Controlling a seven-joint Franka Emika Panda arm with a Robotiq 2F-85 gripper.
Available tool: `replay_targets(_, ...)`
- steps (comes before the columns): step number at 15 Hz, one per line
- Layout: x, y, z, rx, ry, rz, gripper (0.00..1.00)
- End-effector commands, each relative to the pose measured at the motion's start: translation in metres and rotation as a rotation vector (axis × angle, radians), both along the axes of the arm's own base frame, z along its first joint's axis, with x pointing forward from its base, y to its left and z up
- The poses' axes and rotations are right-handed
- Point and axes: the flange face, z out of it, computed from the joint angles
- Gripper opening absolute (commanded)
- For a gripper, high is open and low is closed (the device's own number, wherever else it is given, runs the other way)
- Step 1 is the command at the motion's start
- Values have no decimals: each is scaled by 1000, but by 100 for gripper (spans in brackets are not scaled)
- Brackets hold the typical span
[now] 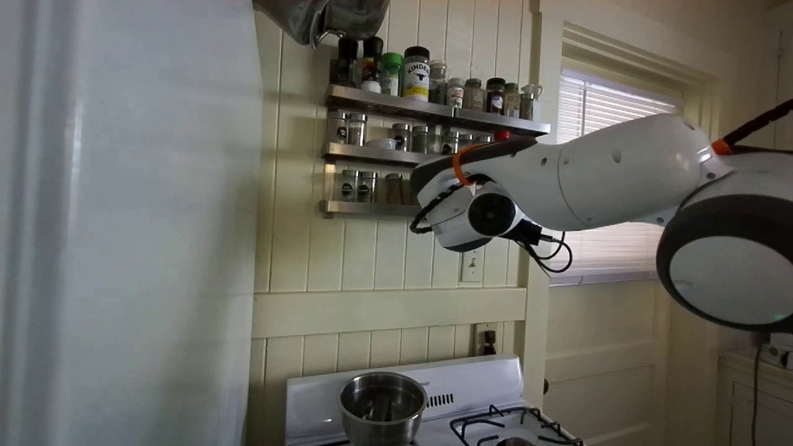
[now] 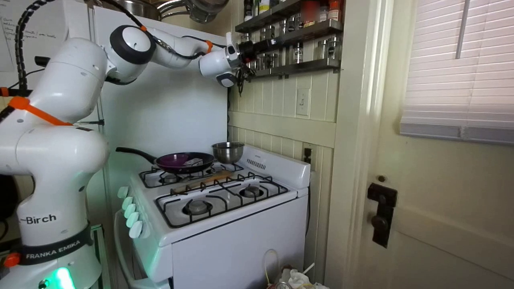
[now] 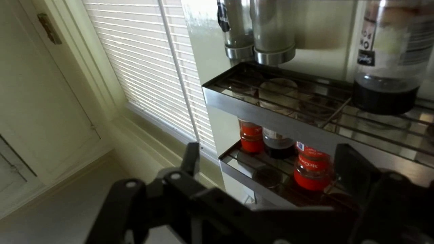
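Observation:
My gripper (image 3: pixel 268 152) is open and empty, its black fingers wide apart, facing the metal spice shelves. The wrist picture stands upside down. Between the fingers show the top shelf (image 3: pixel 251 184) and, beyond, red-topped jars (image 3: pixel 312 173) and a black-capped jar (image 3: pixel 278 144) on the middle shelf (image 3: pixel 264 115). The right finger appears near one red jar; contact cannot be told. A large black-capped jar (image 3: pixel 393 57) and silver-lidded jars (image 3: pixel 273 34) stand on the lowest shelf. In an exterior view the gripper (image 2: pixel 273 42) points at the shelves' left part; elsewhere the arm hides it.
A white refrigerator (image 1: pixel 148 248) stands beside the shelves. Below is a stove (image 2: pixel 241 241) with a black pan (image 2: pixel 204 161), a purple bowl (image 2: pixel 172 160) in it, and a steel bowl (image 2: pixel 228 153). Pots (image 1: pixel 353 18) overhang above. A door with blinds (image 2: pixel 457 80) is beside the shelves.

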Motion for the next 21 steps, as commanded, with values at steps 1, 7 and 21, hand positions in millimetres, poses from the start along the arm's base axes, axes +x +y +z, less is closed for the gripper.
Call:
replay_targets(1,-24,27,-21,7,-21,-83,100)
replay_targets(7,-83,61,-69,93,79,-71,100)
replay_targets(21,-206,10,-156,498,97,-106,100)
